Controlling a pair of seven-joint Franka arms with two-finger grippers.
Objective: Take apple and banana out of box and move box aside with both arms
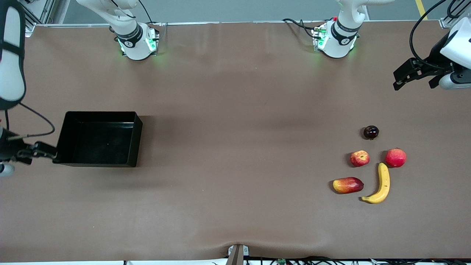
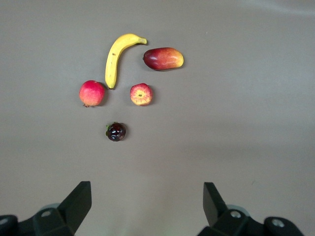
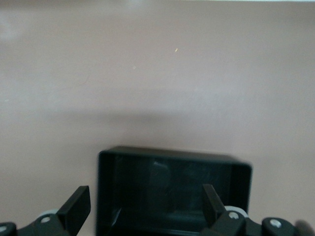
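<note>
The black box (image 1: 96,141) sits empty at the right arm's end of the table. My right gripper (image 1: 46,153) is open, high beside the box's outer end wall, and the box (image 3: 172,189) fills the space ahead of its fingers (image 3: 78,206). The banana (image 1: 381,184) and the small red apple with a yellowish patch (image 1: 360,158) lie at the left arm's end. My left gripper (image 1: 396,80) hangs open and empty in the air, apart from the fruits. Its wrist view shows the banana (image 2: 116,58) and the apple (image 2: 141,94).
A larger plain red fruit (image 1: 395,157) lies beside the apple, a red-and-yellow mango (image 1: 347,185) beside the banana, and a small dark round fruit (image 1: 371,132) farther from the front camera than the apple. Brown table (image 1: 235,147) stretches bare between box and fruits.
</note>
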